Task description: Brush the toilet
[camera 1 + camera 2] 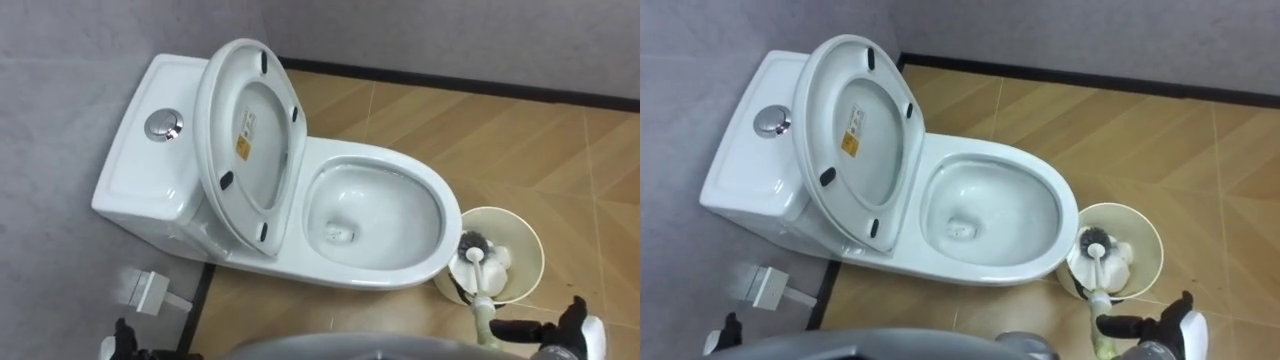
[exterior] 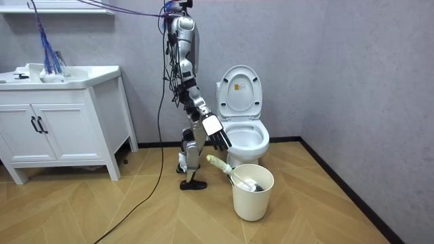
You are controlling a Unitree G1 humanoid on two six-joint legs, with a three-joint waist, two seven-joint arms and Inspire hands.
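At the lower edge of the left eye view, the left hand (image 1: 124,338) shows as a dark shape low on the left; whether it is apart or closed I cannot tell. Low on the right, the right hand (image 1: 572,325) reaches across toward the handle of the toilet brush (image 1: 475,270). Its fingers look stretched out rather than curled. In the room view the hand hangs a little above the handle's end, not clamped on it.

The brush stands head down in a pale round bucket (image 1: 525,240), its handle leaning out over the rim toward the robot. The bucket sits on the wooden floor (image 1: 560,150), just beside the front curve of the toilet (image 1: 395,158). I cannot tell whether the two touch.

The bowl is open, with the seat and lid (image 1: 250,140) tipped up together against the tank (image 1: 135,165). A round flush button (image 1: 163,125) sits on top of the tank. The tank backs onto the grey wall (image 1: 60,60). A small white box (image 1: 148,289) is mounted low on that wall, on the robot's side of the toilet.

Beyond the bowl and bucket, bare floor runs to a dark baseboard (image 1: 450,85) along the far wall.

In the room view the robot stands upright at the toilet's side. A white vanity (image 2: 61,129) stands well apart on the room view's left, with open floor in front of the bucket.
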